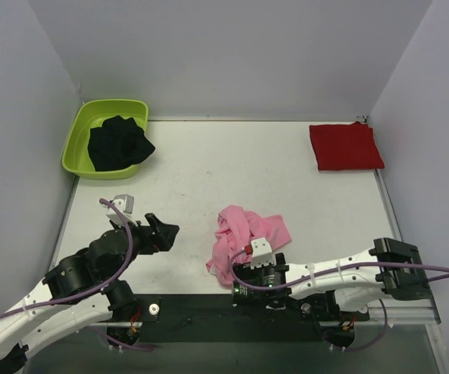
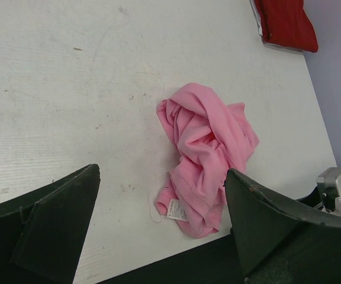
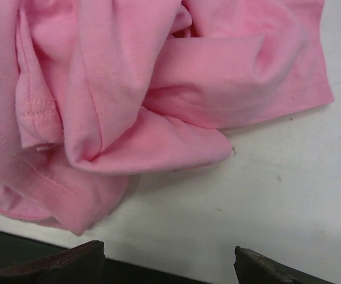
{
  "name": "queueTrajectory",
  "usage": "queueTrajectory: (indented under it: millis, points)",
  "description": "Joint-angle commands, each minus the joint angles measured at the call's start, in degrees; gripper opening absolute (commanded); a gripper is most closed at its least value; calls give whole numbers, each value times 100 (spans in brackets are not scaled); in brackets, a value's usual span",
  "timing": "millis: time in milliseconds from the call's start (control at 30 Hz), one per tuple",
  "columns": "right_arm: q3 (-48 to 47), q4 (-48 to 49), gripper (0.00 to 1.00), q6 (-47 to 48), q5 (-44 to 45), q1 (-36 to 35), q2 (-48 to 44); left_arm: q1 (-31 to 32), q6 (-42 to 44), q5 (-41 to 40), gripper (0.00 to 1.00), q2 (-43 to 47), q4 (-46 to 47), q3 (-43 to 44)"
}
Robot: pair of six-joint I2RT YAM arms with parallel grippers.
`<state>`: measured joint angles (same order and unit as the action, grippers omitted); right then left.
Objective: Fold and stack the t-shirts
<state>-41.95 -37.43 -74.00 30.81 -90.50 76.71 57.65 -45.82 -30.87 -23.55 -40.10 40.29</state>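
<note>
Two end effectors released: left gripper (image 2: 161, 171), right gripper (image 3: 169, 260). You see crumpled pink t-shirt (image 2: 209, 142) just ahead of right gripper; folded red t-shirt (image 1: 346, 146) far beyond.

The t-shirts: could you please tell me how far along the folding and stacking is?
Done: the red t-shirt lies folded at the far right corner. In hand: nothing gripped; the open right gripper hovers at the crumpled pink t-shirt. Left: folding it and stacking both.

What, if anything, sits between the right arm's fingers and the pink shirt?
Nothing visible. The right fingers are open just short of the crumpled pink shirt, with only table between them.
</note>
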Motion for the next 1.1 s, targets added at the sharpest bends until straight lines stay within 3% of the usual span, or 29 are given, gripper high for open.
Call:
queueTrajectory:
  millis: [0, 200, 533, 700, 967, 1067]
  points:
    - [-147, 428, 93, 385, 268, 453, 300, 1, -23, -33, 96, 8, -7, 49]
    - [-103, 939, 85, 781, 277, 1025, 415, -8, -67, -85, 96, 114, -121, 49]
    - [47, 1589, 47, 1133, 110, 1623, 723, 1, -6, -138, 96, 17, -139, 102]
    - [30, 1871, 41, 1274, -4, 1746, 1030, 1, 21, -147, 97, -9, -156, 137]
    - [-94, 2108, 19, 1563, -48, 1974, 1250, 1, 47, -156, 97, -27, -227, 216]
    - [-111, 2135, 6, 1669, -40, 2071, 1250, 1, 56, -156, 97, -44, -262, 242]
